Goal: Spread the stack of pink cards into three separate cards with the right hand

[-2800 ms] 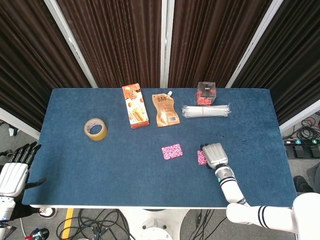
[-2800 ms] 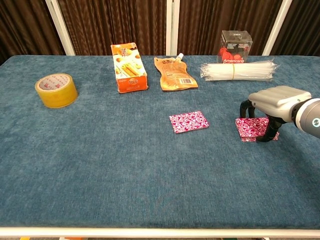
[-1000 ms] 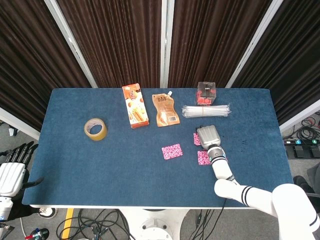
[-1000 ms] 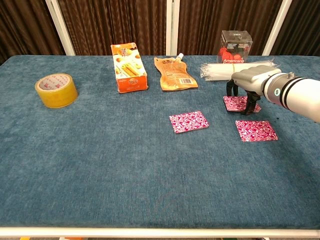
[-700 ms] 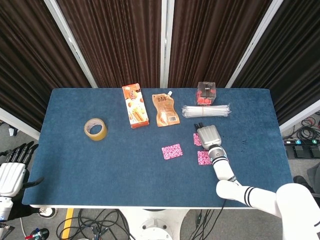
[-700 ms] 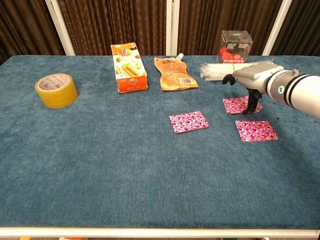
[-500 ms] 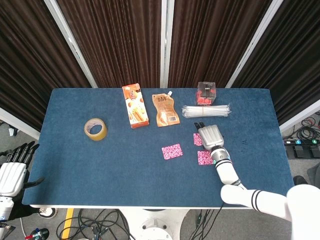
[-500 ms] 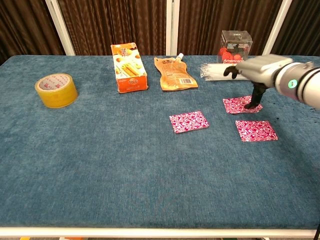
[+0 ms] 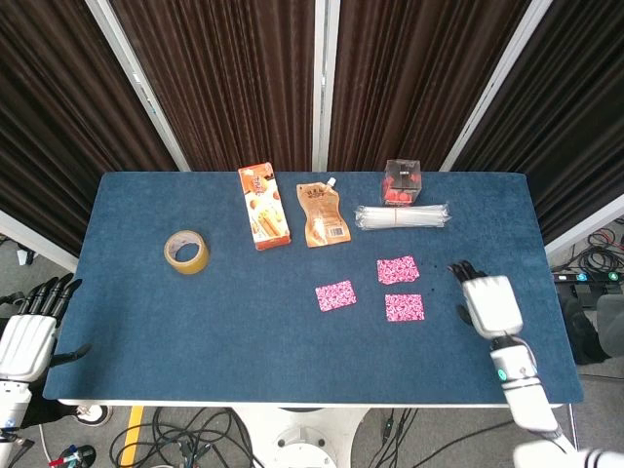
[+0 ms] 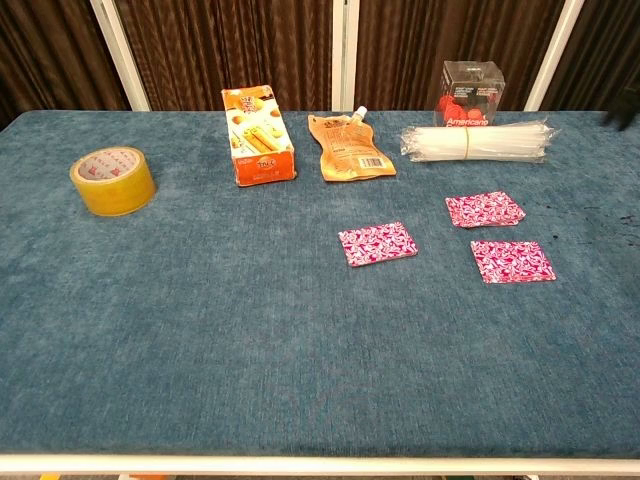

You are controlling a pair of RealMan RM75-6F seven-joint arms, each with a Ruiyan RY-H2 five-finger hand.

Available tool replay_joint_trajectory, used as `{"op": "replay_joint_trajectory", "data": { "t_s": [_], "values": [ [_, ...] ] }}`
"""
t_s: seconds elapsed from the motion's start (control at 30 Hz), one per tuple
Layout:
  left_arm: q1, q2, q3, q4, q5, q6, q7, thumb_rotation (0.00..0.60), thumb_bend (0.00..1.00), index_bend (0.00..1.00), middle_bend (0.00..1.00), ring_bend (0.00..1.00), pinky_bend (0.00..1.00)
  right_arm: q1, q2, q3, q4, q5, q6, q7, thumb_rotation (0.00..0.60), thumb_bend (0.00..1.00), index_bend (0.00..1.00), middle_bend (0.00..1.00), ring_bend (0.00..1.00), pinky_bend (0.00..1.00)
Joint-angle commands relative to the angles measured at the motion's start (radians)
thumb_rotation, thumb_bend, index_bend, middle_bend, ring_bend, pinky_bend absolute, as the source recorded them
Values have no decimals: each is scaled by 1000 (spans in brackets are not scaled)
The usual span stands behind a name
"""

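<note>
Looks basically done: three pink cards (image 9: 398, 270) (image 9: 404, 307) (image 9: 335, 295) lie apart mid-table. Right hand (image 9: 488, 301), at 3 o'clock of them, is empty, fingers apart; I'd just retract it.

This looks like a robot lab or test studio. A table (image 9: 146, 341) covered in blue cloth stands before dark curtains (image 9: 234, 78) hung between white frame bars (image 9: 322, 83), and loose cables (image 9: 185, 439) lie on the floor at its near edge.
</note>
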Motion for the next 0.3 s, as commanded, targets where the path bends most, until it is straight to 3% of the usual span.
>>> {"op": "replay_joint_trajectory", "data": {
  "t_s": [0.03,0.07,0.13,0.3],
  "values": [
    [-4,0,-1,-2,3,-2,9,600,0,73,32,0,97,-130,4,-93,91,-123,114,76,600,105,98,48,74,172],
    [-5,1,1,-3,6,-4,13,600,0,73,32,0,96,-155,-3,-98,111,-131,130,90,600,105,72,31,24,81],
    [-6,1,6,-5,10,-8,18,600,0,73,32,0,96,-183,-9,-95,129,-129,138,103,600,107,49,22,0,8],
    [-6,-5,10,-7,14,-7,26,600,0,73,32,0,97,-218,-9,-67,137,-98,101,130,600,105,0,0,0,0]
  ]
}}
